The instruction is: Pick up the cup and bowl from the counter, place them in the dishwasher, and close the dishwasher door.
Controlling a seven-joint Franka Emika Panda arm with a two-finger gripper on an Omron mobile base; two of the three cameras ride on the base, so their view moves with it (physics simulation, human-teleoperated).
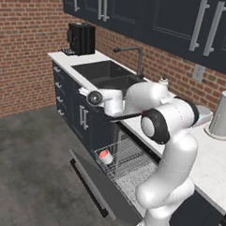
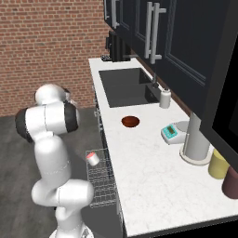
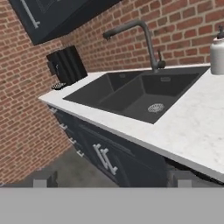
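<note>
Cup racked, bowl waiting.
Left of me the cup point(image 1: 105, 156) lies in the dishwasher point(image 1: 126, 167) rack above the dropped door point(image 1: 99, 187); my fingers point(image 3: 113, 183) stand apart, empty, facing the sink point(image 3: 131, 92); the bowl point(image 2: 130, 122) sits right on the table point(image 2: 148, 176), next to fetch, I judge.

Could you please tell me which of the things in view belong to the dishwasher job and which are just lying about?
Belongs to the job:
- small white-grey cup with pink-red inside, lying in the silver wire rack
- glossy dark reddish-brown bowl on the white marble counter
- open dark dishwasher door

Lying about:
- teal kitchen scale
- yellow jar
- maroon jar
- white soap bottle
</note>
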